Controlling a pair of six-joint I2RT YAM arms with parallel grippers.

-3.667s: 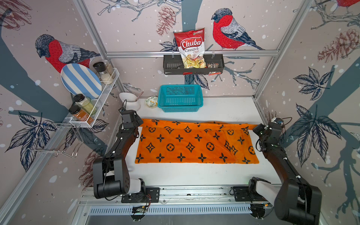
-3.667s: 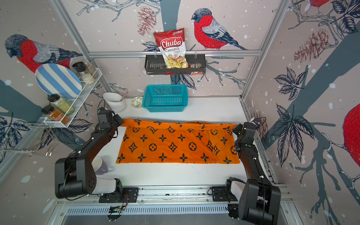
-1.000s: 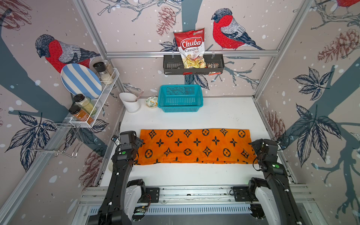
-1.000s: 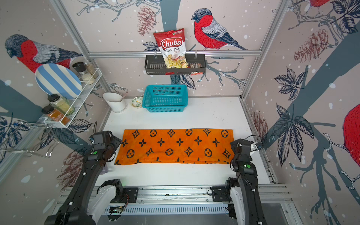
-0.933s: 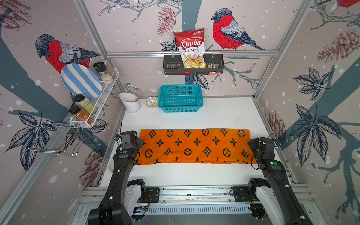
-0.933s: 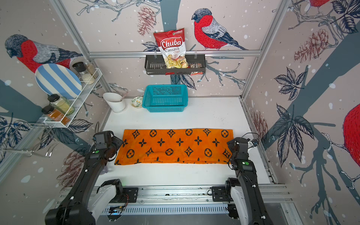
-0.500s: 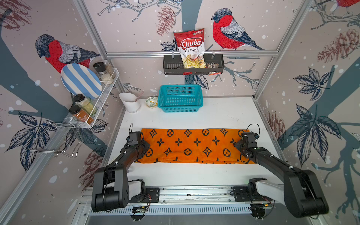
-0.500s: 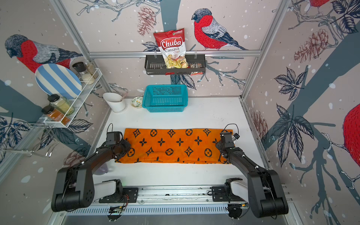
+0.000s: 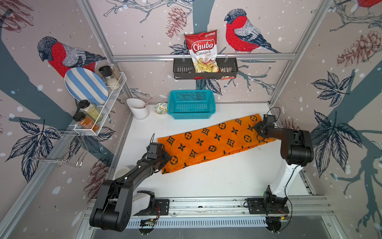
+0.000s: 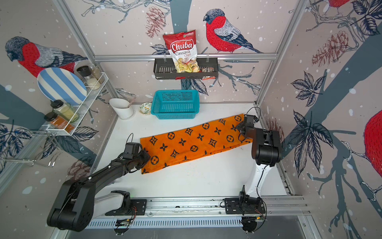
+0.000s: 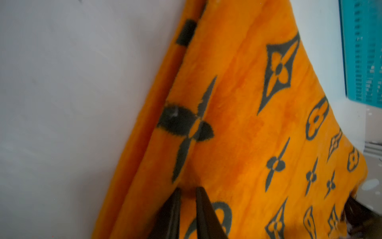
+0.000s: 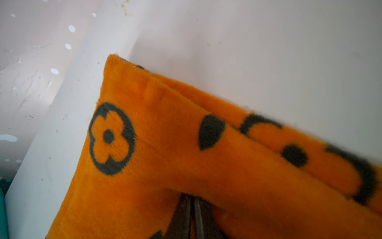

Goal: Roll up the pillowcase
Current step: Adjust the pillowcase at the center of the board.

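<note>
**A:** Both ends being released now: left gripper (image 11: 187, 194) and right gripper (image 12: 191, 199) are each letting go of the pillowcase (image 9: 213, 142), fingers nearly together on the fabric.

**B:** Yep, and the folded strip was straight across the table (image 9: 217, 178) a second ago. Now it's slanted, right end swung back level with the basket's front edge. My guess is they're lining it up to roll lengthwise.

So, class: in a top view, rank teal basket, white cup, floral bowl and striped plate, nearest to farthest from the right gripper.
From the right gripper:
1. teal basket, back centre.
2. floral bowl, left of basket.
3. white cup, back-left corner.
4. striped plate, wall rack.
</note>
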